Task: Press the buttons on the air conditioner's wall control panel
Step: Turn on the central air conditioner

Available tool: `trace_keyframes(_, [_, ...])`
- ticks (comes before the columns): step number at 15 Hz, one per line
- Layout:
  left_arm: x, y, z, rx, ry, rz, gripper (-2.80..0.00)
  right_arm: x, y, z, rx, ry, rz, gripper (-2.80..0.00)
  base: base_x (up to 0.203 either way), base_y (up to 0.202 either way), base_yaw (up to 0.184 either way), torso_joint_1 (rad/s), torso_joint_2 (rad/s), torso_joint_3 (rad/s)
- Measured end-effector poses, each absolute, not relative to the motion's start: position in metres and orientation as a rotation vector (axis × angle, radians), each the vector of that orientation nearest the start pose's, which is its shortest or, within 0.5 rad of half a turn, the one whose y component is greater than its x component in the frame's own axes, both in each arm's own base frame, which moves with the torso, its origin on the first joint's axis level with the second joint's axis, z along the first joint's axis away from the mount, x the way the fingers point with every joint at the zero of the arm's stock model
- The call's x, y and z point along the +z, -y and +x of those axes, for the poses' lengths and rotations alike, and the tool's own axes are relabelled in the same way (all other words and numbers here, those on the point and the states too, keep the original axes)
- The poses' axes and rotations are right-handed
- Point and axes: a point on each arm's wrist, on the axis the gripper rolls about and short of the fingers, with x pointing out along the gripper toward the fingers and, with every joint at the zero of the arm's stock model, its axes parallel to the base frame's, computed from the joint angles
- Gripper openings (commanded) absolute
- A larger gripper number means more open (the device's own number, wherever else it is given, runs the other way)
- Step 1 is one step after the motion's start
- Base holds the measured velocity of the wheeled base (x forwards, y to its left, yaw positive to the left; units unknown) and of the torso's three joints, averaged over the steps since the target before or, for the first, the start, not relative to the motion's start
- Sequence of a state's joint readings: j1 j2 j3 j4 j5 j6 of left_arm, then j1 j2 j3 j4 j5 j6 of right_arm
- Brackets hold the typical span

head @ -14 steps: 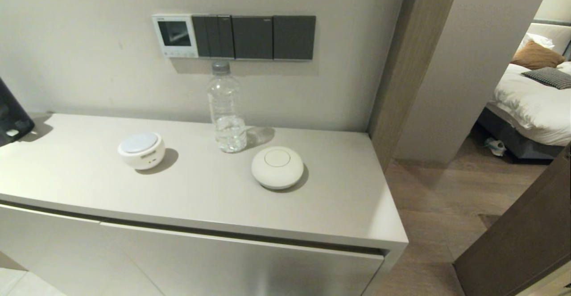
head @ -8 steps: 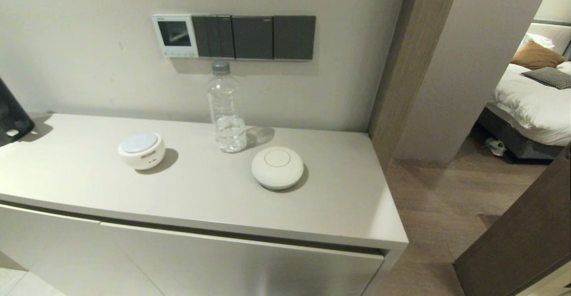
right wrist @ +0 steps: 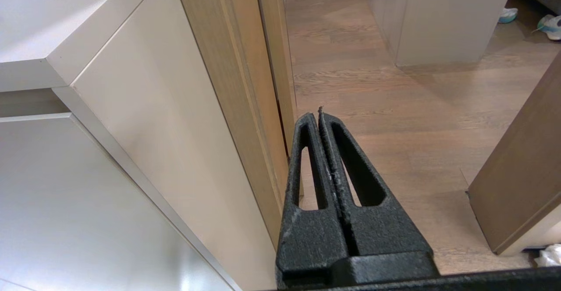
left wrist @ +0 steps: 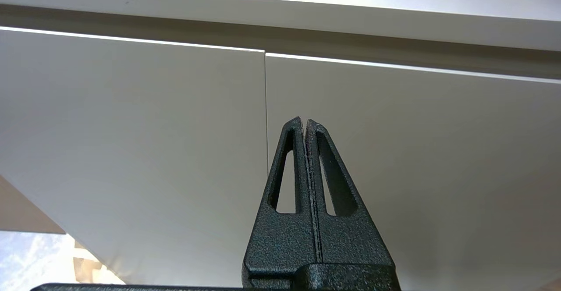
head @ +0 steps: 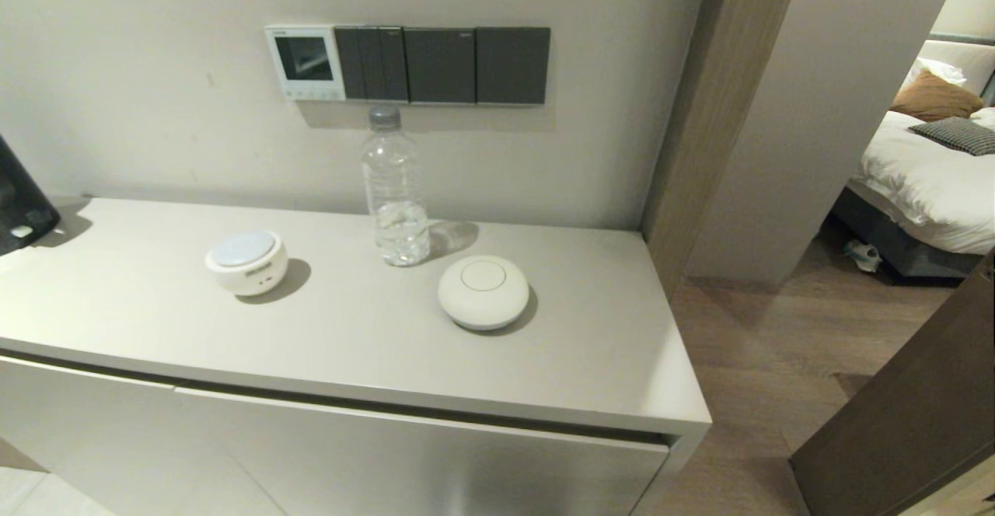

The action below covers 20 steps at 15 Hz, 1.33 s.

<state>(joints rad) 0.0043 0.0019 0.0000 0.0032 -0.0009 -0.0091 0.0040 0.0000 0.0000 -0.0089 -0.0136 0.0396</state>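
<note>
The air conditioner's wall control panel (head: 305, 62) is a small white square on the wall with a dark screen. Its row of tiny pale buttons (head: 314, 94) runs along its bottom edge. Neither arm shows in the head view. My left gripper (left wrist: 305, 121) is shut and empty, low in front of the cabinet doors. My right gripper (right wrist: 316, 114) is shut and empty, low beside the cabinet's right end, above the wooden floor.
Dark grey switch plates (head: 443, 65) sit right of the panel. On the cabinet top (head: 591, 353) stand a clear water bottle (head: 395, 190) just below the switches, a white round device (head: 246, 262) and a white dome (head: 483, 292). A black object (head: 19, 205) is at far left.
</note>
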Motion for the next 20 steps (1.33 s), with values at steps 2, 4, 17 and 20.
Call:
trace_keyframes(2, [0.075,0.0,-0.023,0.004,-0.009,0.011,-2.8,0.076,0.0,-0.023,-0.009,0.009,0.04,-2.8,0.0,0.0,0.0,0.0,0.0,0.0])
trace_keyframes(4, [0.076,0.0,-0.023,0.007,-0.015,0.029,-2.8,0.076,0.0,-0.023,-0.009,0.009,0.04,-2.8,0.0,0.0,0.0,0.0,0.0,0.0])
trace_keyframes(17, [0.237,0.001,0.031,-0.042,0.155,-0.017,-2.8,0.076,0.0,-0.023,-0.009,0.009,0.04,-2.8,0.0,0.0,0.0,0.0,0.0,0.0])
trace_keyframes(20, [0.294,0.002,0.071,-0.087,0.2,-0.055,-2.8,0.076,0.0,-0.023,-0.009,0.009,0.04,-2.8,0.0,0.0,0.0,0.0,0.0,0.0])
